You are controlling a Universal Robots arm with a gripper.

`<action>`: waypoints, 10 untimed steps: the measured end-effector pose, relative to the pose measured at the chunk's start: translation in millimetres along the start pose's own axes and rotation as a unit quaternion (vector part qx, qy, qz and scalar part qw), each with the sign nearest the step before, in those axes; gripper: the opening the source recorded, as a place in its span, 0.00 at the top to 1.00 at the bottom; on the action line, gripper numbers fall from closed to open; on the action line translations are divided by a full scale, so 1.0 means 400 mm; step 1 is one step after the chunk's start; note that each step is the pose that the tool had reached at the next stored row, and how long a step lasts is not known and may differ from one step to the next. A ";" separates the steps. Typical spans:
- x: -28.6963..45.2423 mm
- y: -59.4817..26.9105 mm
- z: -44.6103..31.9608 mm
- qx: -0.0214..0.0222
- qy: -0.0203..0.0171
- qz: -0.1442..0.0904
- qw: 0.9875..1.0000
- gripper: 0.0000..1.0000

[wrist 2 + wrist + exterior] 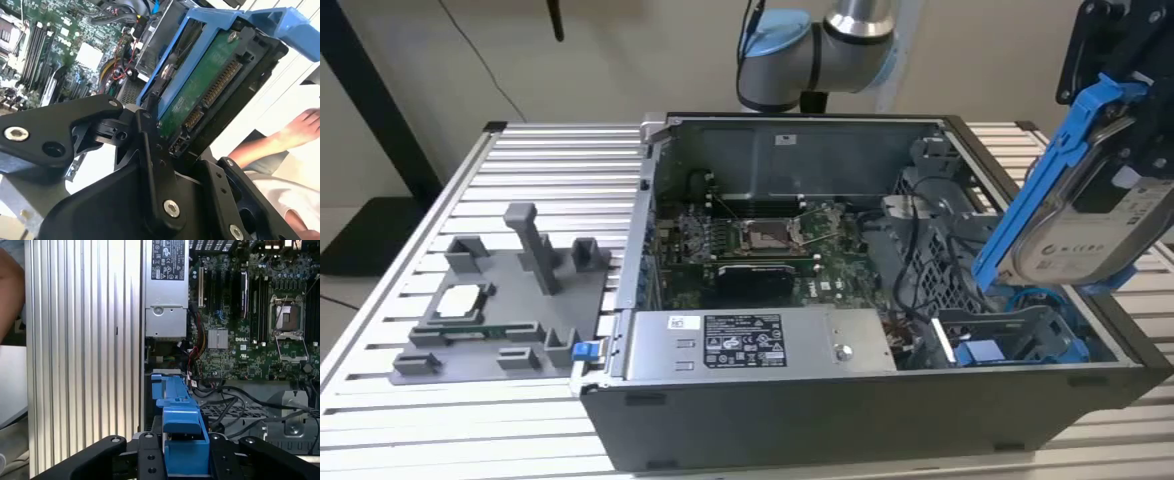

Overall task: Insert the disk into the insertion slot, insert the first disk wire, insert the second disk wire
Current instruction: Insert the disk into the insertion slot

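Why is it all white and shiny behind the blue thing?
Second wrist view: strong light bleaches the background beside the disk to plain white. First wrist view: the ribbed metal table gleams in pale stripes. Exterior view: even, soft light, with the computer case darker inside.

Bright, even light; the computer case (854, 425) holds soft shadow. In the second wrist view, background beside the disk (205, 85) glares white, seemingly overexposed.
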State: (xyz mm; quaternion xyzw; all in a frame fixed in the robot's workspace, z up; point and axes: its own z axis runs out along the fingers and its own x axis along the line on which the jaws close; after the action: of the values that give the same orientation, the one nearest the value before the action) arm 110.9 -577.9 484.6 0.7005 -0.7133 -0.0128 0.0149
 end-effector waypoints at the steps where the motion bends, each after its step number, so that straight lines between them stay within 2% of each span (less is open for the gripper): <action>1: 0.000 0.000 0.001 0.000 0.000 0.000 1.000 1.00; 10: 0.000 0.000 0.004 0.000 0.000 0.000 1.000 1.00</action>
State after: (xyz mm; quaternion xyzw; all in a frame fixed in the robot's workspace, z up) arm 110.8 -577.9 482.9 0.7002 -0.7136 -0.0128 0.0148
